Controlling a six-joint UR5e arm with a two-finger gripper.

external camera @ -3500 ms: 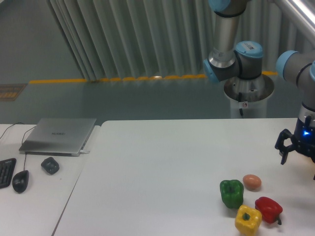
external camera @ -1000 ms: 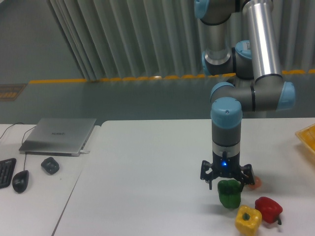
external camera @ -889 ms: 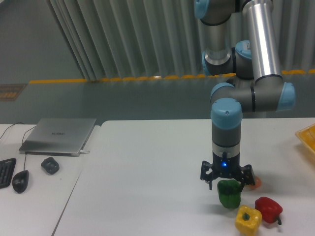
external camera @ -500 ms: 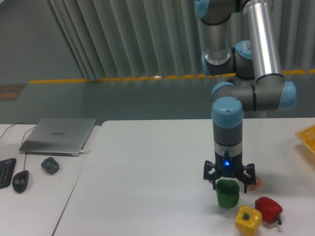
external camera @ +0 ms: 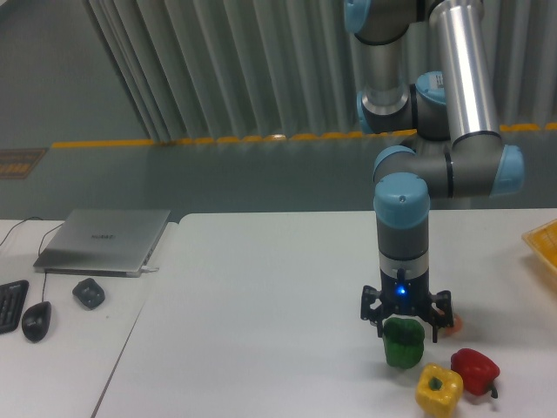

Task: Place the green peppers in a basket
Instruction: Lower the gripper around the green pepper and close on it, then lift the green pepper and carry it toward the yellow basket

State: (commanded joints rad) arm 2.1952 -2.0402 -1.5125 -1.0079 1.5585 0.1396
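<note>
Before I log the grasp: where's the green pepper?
Lower right of the table, the green pepper sits directly under the gripper, just up-left of the yellow pepper.

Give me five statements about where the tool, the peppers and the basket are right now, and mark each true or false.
1. The tool is directly over the green pepper. True.
2. The green pepper lies in the basket. False; it is on the table.
3. The yellow pepper sits beside the red pepper. True.
4. The basket is at the left edge. False; right edge.
5. A laptop lies on the left. True.
</note>
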